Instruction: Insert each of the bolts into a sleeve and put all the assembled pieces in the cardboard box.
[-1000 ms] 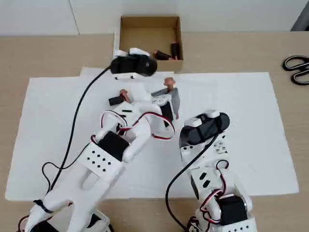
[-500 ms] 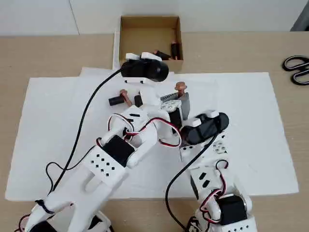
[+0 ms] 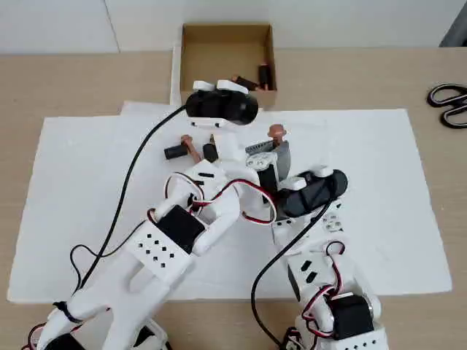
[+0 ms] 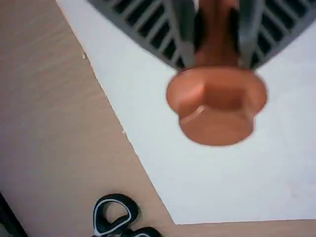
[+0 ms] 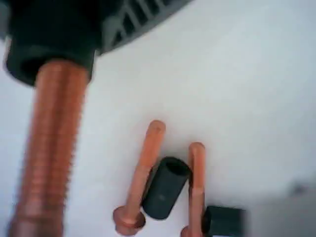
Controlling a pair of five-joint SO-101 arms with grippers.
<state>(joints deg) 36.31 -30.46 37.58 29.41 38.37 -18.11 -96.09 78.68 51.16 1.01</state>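
Bolt [image 4: 216, 106] sat clamped in the jaws of your left gripper [image 3: 273, 151], tip entering a sleeve [image 5: 49, 44] seemingly gripped by the jaws of your right gripper [image 5: 69, 22]. Assembled pieces [image 3: 252, 79] lay in the cardboard box [image 3: 188, 55]; two bolts [image 5: 140, 177] and two sleeves [image 5: 165, 187] waited loose on the paper [image 3: 379, 182].

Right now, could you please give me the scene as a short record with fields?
Left hand: shut on bolt, behind its head
Right hand: shut on sleeve, bolt's shaft at its mouth
Paper: two bolts, two sleeves lying loose
Box: assembled pieces inside
Scissors: on table, off the paper
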